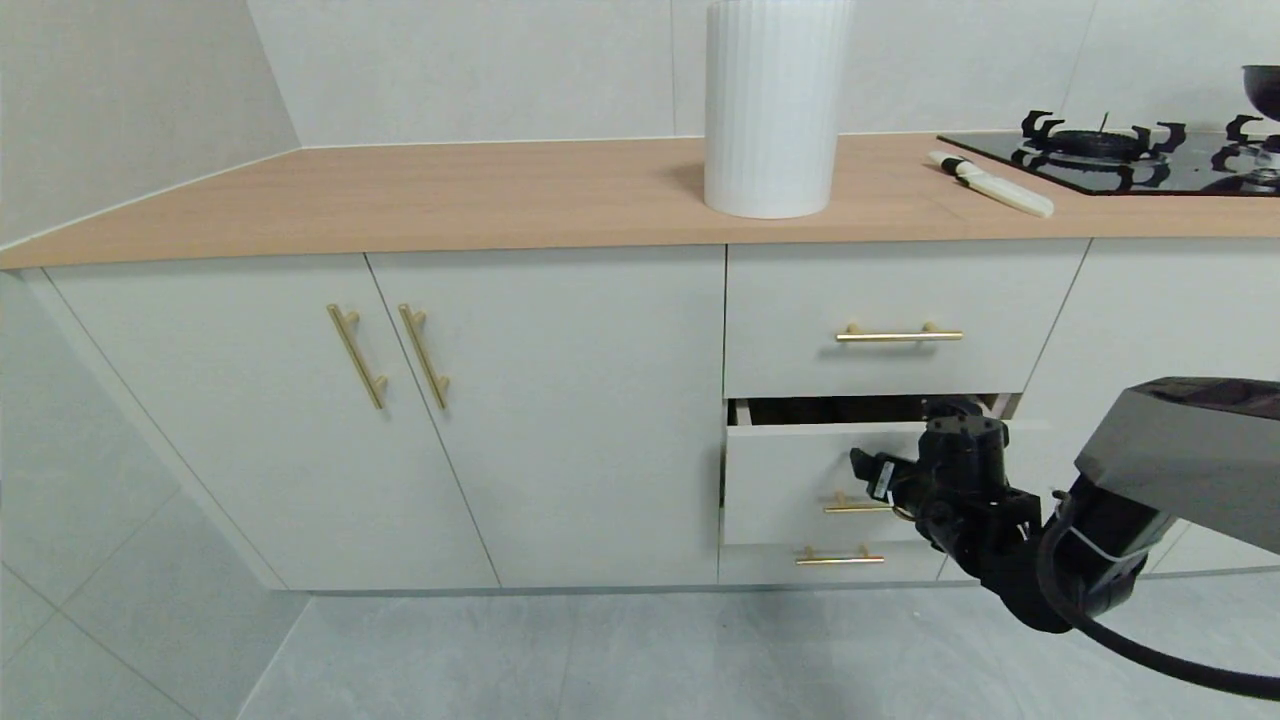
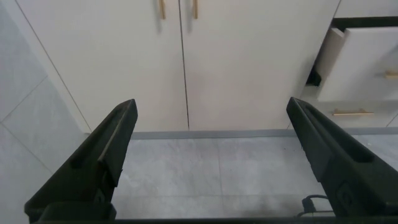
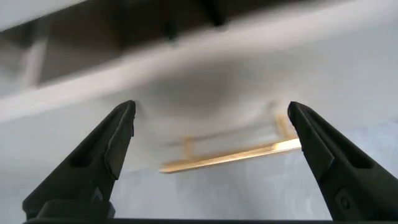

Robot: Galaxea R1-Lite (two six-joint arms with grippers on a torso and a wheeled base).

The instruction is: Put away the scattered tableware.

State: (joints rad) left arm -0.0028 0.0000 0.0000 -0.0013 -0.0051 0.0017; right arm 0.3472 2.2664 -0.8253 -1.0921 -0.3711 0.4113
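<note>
Head view: the knife (image 1: 990, 183) lies on the counter (image 1: 450, 195) beside the stove (image 1: 1110, 160), well above and apart from the right gripper (image 1: 868, 470), which faces the partly open drawer (image 1: 790, 480). Left wrist view: the left gripper (image 2: 211, 124) is spread wide over the floor (image 2: 205, 168), before the cabinet doors (image 2: 236, 62). Right wrist view: the right gripper's fingers (image 3: 112, 143) are spread, with the drawer's brass handle (image 3: 236, 155) showing between them.

Knife (image 1: 990, 183) on counter (image 1: 400, 200) — between canister (image 1: 770, 105) and hob (image 1: 1110, 160), pulled-out drawer (image 1: 800, 480) below

Shows white vertical ribbing on the tall cylindrical canister (image 1: 770, 110), tan woodgrain on the flat countertop (image 1: 450, 200), cream on the slim knife (image 1: 992, 185).
</note>
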